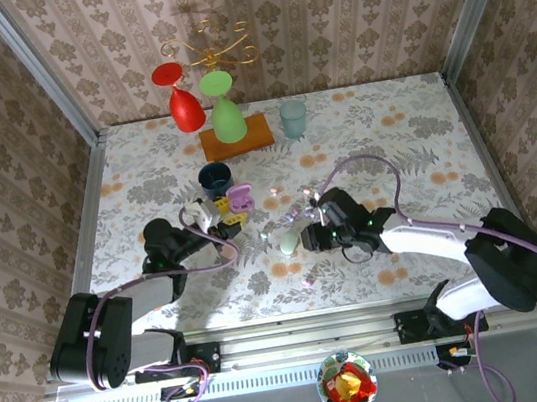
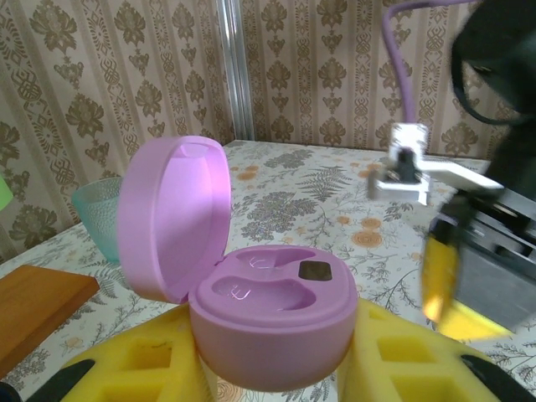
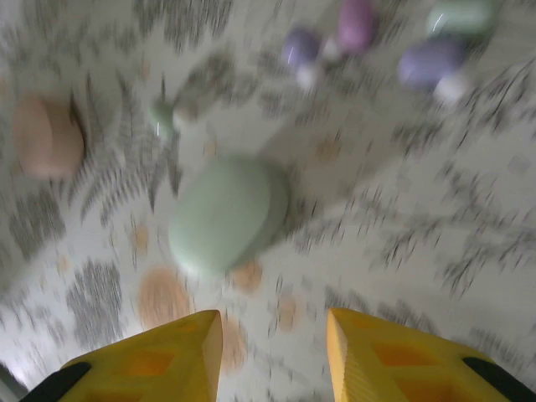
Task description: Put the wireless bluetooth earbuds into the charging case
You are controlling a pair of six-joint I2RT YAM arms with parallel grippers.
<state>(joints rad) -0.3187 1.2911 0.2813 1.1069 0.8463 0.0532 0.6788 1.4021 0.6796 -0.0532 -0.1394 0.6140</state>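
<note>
My left gripper (image 2: 268,373) is shut on an open lilac charging case (image 2: 270,314), lid (image 2: 172,218) tipped back to the left. Both of its sockets look empty. From above, this case (image 1: 240,198) sits at the left gripper (image 1: 230,211), held over the table's middle. My right gripper (image 3: 272,352) is open and empty, hovering just short of a closed mint case (image 3: 222,213); the view is blurred. Beyond it lie several small earbuds, among them a lilac one (image 3: 300,46), a pinkish one (image 3: 356,21) and another lilac one (image 3: 431,63). From above, the right gripper (image 1: 309,233) is beside the mint case (image 1: 288,242).
A peach case (image 3: 46,134) lies left of the mint one. At the back stand a wooden base (image 1: 236,137) with red and green glasses, a teal cup (image 1: 293,116) and a dark blue cup (image 1: 215,178). One loose bud (image 1: 309,281) lies near the front edge.
</note>
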